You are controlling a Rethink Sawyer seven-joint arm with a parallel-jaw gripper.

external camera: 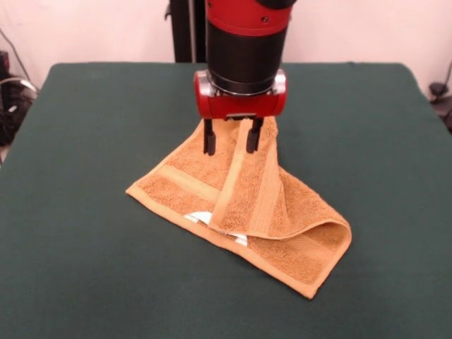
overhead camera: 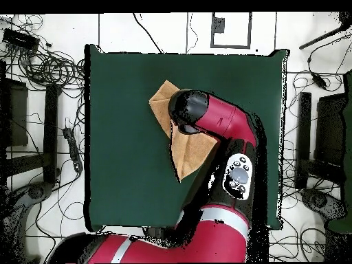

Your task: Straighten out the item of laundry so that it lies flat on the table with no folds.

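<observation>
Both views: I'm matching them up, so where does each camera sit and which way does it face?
Front view: across the table, facing the robot; shows the folded towel, the open gripper and the lower arm.
Overhead view: above, looking straight down; arm enters from the bottom, covering part of the towel.
Shared: towel, table, arm.

A: What do you see on the arm (external camera: 246, 42)?
B: You see red shells, a black cylindrical wrist band, a silver ring, and two black fingers (external camera: 209, 138).
A: And overhead?
B: A grey button panel (overhead camera: 238, 175) on a black link.
</observation>
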